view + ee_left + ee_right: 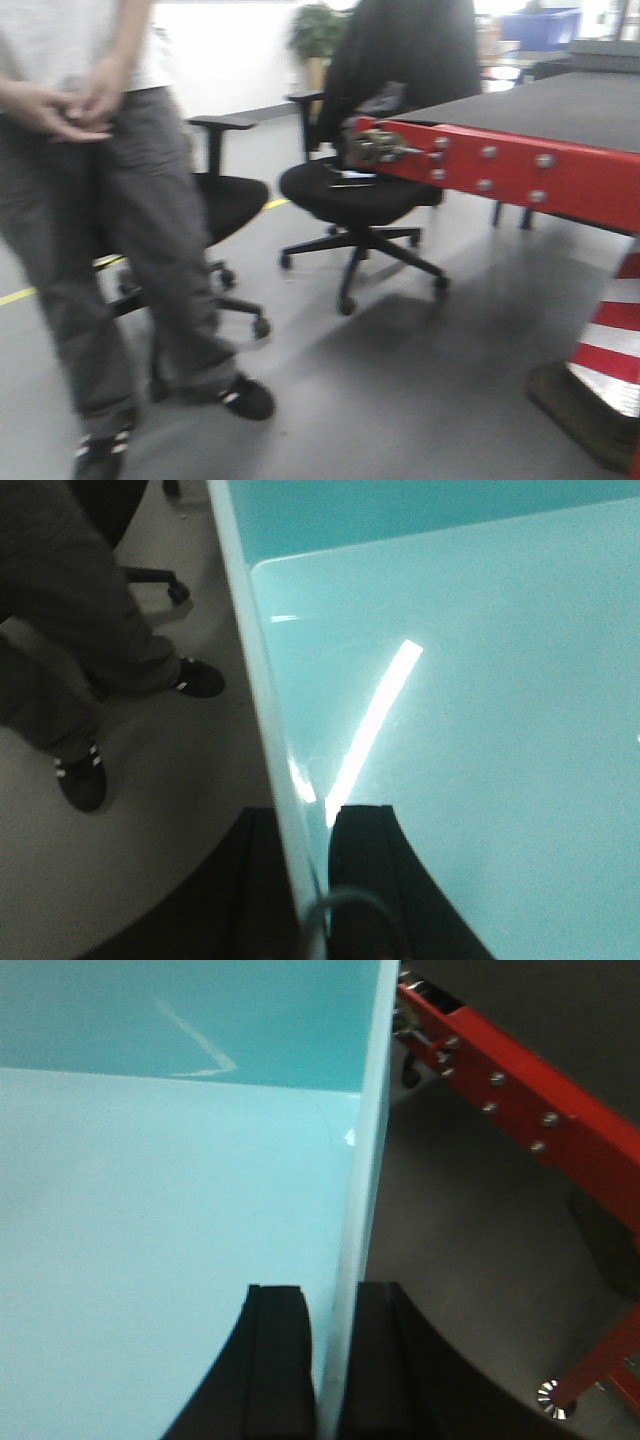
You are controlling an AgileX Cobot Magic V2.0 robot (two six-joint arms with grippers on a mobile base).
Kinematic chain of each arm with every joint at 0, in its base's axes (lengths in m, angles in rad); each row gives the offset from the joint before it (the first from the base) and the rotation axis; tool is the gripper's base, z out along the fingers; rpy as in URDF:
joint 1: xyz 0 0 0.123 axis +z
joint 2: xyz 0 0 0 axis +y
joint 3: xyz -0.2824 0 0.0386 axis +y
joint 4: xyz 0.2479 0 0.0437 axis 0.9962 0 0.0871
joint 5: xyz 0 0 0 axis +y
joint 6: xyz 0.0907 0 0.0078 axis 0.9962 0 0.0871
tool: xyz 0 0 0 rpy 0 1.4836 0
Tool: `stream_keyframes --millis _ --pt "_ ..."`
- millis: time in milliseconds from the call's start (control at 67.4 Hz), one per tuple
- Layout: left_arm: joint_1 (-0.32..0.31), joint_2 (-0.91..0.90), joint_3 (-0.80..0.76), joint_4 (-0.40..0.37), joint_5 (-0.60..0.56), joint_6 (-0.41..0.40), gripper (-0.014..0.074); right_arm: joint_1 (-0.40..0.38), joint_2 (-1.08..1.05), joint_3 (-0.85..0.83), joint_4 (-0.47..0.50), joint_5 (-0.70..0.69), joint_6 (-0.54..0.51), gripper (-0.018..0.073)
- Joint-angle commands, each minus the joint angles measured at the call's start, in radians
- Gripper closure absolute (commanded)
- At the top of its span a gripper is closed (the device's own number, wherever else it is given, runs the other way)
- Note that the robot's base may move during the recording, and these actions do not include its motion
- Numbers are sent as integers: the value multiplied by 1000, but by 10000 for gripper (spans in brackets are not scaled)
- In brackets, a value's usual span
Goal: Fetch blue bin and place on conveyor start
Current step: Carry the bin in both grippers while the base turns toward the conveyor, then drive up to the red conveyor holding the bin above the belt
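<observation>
The blue bin (pixel 480 680) fills the left wrist view, a pale aqua tub seen from above with its smooth floor and thin rim. My left gripper (pixel 305 815) is shut on its left wall, one finger inside and one outside. In the right wrist view the blue bin (pixel 150 1210) shows again. My right gripper (pixel 330 1290) is shut on its right wall in the same way. The conveyor start shows as a dark grey belt (pixel 560 105) in a red frame (pixel 520 170). That red frame (pixel 520 1110) lies to the right of the bin, apart from it. The bin and both grippers are out of the front view.
A person (pixel 110 200) stands at the left, close by, with shoes (pixel 85 775) near the bin's left side. Two black office chairs (pixel 350 190) (pixel 225 200) stand on the grey floor ahead. A red-and-white striped cone (pixel 610 340) sits under the conveyor's corner.
</observation>
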Motion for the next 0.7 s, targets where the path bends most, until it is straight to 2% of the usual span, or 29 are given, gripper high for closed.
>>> stream_keyframes --millis 0,386,682 --pt "0 -15 -7 80 -7 14 707 -4 -12 -9 -30 -40 -20 711" --pt "0 -15 -7 236 -7 14 707 -4 -12 -9 -30 -43 -20 711" --pt "0 -15 -7 296 -7 14 707 -4 -12 -9 -30 -43 -20 711"
